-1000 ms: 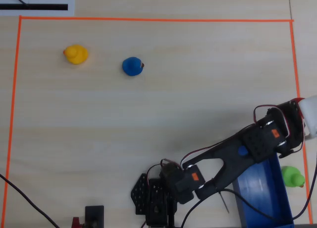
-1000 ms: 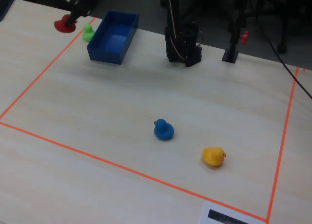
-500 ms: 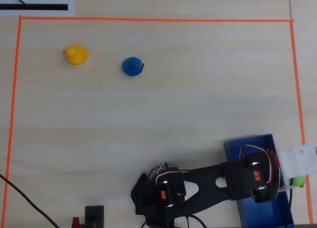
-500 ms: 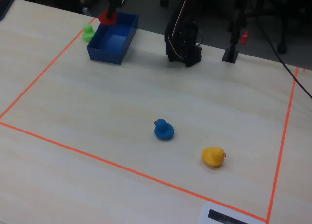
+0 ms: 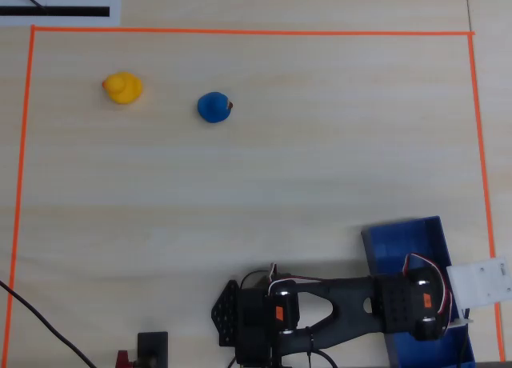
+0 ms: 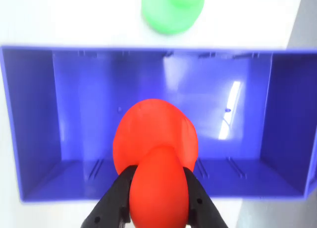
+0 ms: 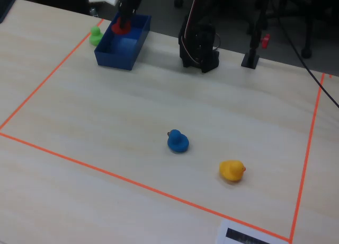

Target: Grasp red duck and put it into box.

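My gripper [image 6: 158, 177] is shut on the red duck [image 6: 154, 139], with a black finger on each side of it. In the wrist view the duck hangs over the inside of the blue box [image 6: 34, 129], near its middle. In the fixed view the red duck [image 7: 121, 27] and gripper [image 7: 123, 22] are at the far end of the box [image 7: 114, 60], about at rim height. In the overhead view the arm covers the middle of the box [image 5: 400, 238], and the duck is hidden.
A green duck [image 7: 96, 35] sits just outside the box, also in the wrist view [image 6: 173, 10]. A blue duck [image 5: 214, 107] and a yellow duck [image 5: 122, 87] stand far off on the table. Orange tape [image 5: 240, 32] frames the area. The arm base [image 7: 198, 45] stands beside the box.
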Robot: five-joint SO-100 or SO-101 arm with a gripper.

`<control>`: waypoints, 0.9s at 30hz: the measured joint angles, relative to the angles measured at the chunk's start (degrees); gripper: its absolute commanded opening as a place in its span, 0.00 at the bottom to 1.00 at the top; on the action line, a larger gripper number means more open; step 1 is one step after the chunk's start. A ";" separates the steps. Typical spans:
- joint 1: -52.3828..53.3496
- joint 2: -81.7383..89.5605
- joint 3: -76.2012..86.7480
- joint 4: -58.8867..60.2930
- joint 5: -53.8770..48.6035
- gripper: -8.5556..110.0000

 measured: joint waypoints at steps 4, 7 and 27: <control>0.00 -1.76 0.97 -4.75 -0.70 0.07; 0.00 -2.20 2.37 -7.56 -1.76 0.08; 2.99 -2.02 12.48 -16.61 -5.89 0.18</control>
